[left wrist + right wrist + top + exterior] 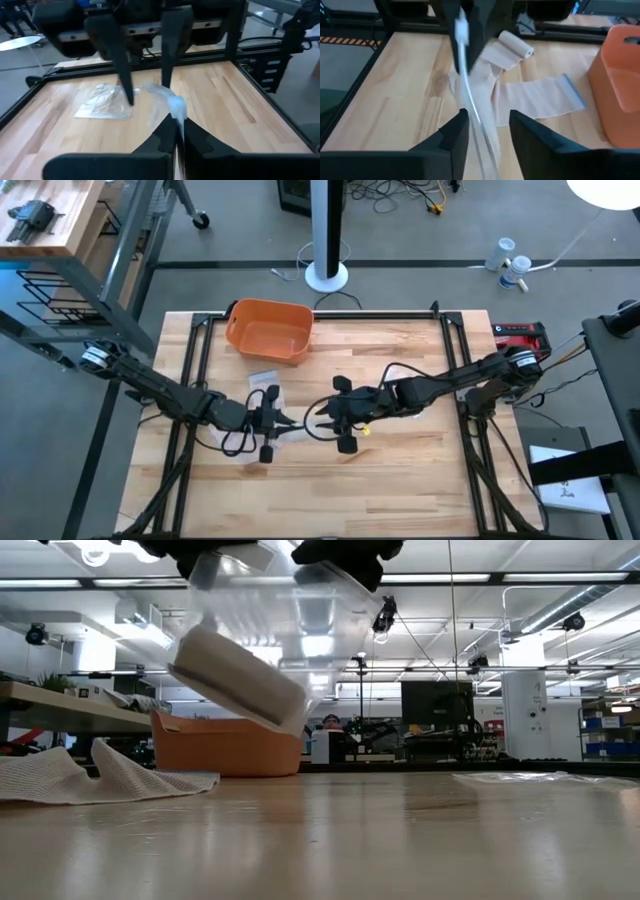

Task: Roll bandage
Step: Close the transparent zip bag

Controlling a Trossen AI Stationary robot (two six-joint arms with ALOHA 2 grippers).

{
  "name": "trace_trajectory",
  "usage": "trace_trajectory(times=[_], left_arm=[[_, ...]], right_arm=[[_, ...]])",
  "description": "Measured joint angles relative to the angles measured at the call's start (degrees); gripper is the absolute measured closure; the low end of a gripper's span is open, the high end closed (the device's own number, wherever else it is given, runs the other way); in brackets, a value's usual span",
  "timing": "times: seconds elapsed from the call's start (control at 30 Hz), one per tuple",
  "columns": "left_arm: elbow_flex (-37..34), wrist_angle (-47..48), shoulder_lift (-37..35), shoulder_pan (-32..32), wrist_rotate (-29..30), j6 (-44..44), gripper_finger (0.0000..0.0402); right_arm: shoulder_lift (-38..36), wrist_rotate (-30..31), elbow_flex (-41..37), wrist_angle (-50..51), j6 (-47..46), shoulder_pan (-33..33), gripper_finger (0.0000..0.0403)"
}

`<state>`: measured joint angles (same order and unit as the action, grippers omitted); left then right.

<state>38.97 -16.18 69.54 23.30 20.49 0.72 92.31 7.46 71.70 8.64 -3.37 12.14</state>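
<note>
**Free room and obstacles on the table, seen from above.**
The two grippers, left gripper (283, 421) and right gripper (322, 418), meet tip to tip at the table's (420, 480) centre, closing the middle lane. The orange bin (268, 330) blocks the far edge; loose bandage (520, 95) lies before it. The near edge and both near corners offer open passage.

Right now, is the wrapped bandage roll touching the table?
Apart. The low view shows the wrapped roll hanging tilted in its clear wrapper, with open background between it and the table.
</note>
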Motion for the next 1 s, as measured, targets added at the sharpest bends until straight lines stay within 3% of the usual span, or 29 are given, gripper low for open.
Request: trace_trajectory(times=[0.17,0.33,0.53,0.77,1.0], left_arm=[[0.0,0.0,0.0,2.2,0.0,-0.1,0.0401],[0.0,-0.1,0.1,2.3,0.2,-0.1,0.0401],[1.2,0.1,1.0,2.3,1.4,-1.9,0.0401],[1.8,0.1,1.5,2.3,1.1,-4.2,0.0401],[1.7,-0.3,1.6,2.3,1.1,-3.6,0.0401]], right_arm=[[1.6,-2.8,-0.1,-0.7,-0.2,0.7,0.025],[2.5,-3.4,0.2,-1.7,0.2,1.7,0.026],[2.5,-3.4,0.9,-2.1,1.0,2.5,0.0298],[2.5,-6.0,0.9,0.5,4.4,2.6,0.039],[2.5,-6.2,1.1,1.7,2.6,2.6,0.0401]])
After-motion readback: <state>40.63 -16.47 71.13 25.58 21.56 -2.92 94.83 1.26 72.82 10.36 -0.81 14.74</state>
